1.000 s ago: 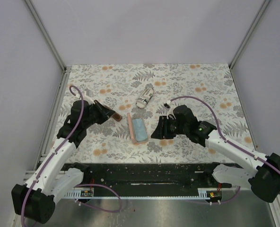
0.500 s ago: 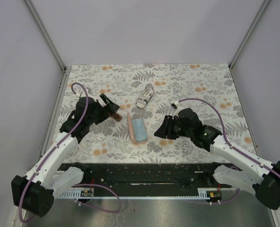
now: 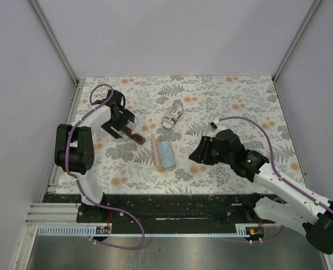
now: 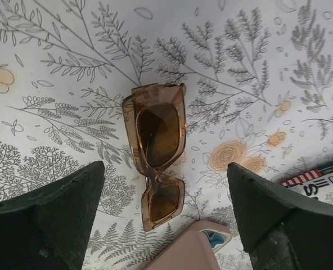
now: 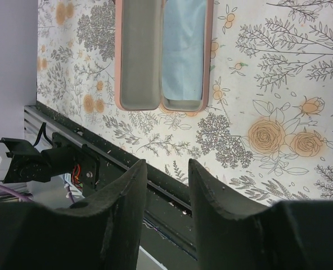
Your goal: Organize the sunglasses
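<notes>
Pouch (image 4: 318,181) lettering unreadable; floral tablecloth (image 3: 239,95), pale walls (image 3: 155,34). Left gripper (image 4: 165,167) gaping over brown sunglasses (image 4: 158,149); right gripper (image 5: 166,164) ajar, empty, case (image 5: 163,50) at twelve o'clock.

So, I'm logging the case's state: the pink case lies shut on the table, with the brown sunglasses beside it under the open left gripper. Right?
No: the pink case lies open, not shut; the right wrist view shows both halves' insides. The brown sunglasses do lie beside it on the table, under the open left gripper.
</notes>
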Available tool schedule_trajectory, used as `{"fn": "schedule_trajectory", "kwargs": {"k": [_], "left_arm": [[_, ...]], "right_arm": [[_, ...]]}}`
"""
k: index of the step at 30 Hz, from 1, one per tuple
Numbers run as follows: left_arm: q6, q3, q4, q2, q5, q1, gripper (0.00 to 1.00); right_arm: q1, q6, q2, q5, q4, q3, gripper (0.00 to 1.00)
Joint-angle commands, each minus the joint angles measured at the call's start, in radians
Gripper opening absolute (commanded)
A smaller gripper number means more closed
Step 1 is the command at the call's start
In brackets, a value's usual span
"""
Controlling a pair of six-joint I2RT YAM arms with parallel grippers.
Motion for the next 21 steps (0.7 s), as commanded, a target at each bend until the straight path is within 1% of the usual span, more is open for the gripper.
{"fn": "schedule_trajectory", "kwargs": {"k": [1,3,5,9,14,16,18,21], "left_arm": [[-0.058,0.045,-0.072,-0.006,-0.008,-0.015,0.93],[-0.078,0.048,-0.085,0.000,-0.046,-0.021,0.93],[-0.118,0.055,-0.144,0.020,-0.085,-0.021,0.92],[-0.140,0.063,-0.138,0.080,-0.041,-0.027,0.89],[-0.166,0.112,-0.150,0.172,-0.066,-0.041,0.88],[-0.189,0.126,-0.162,0.192,-0.088,-0.041,0.85],[-0.202,0.137,-0.170,0.198,-0.100,-0.041,0.79],[-0.216,0.123,-0.167,0.182,-0.119,-0.045,0.54]], "right_arm": [[-0.012,-0.018,-0.021,0.051,-0.020,0.036,0.44],[-0.017,-0.019,-0.021,0.049,-0.020,0.032,0.44],[-0.018,-0.022,-0.018,0.050,-0.023,0.029,0.43],[-0.023,-0.022,-0.009,0.047,-0.021,0.030,0.43],[-0.023,-0.021,-0.009,0.038,-0.021,0.035,0.43],[-0.023,-0.018,-0.018,0.040,-0.021,0.027,0.43],[-0.026,-0.015,-0.030,0.041,-0.023,0.018,0.43],[-0.024,-0.012,-0.043,0.044,-0.021,0.004,0.43]]}}
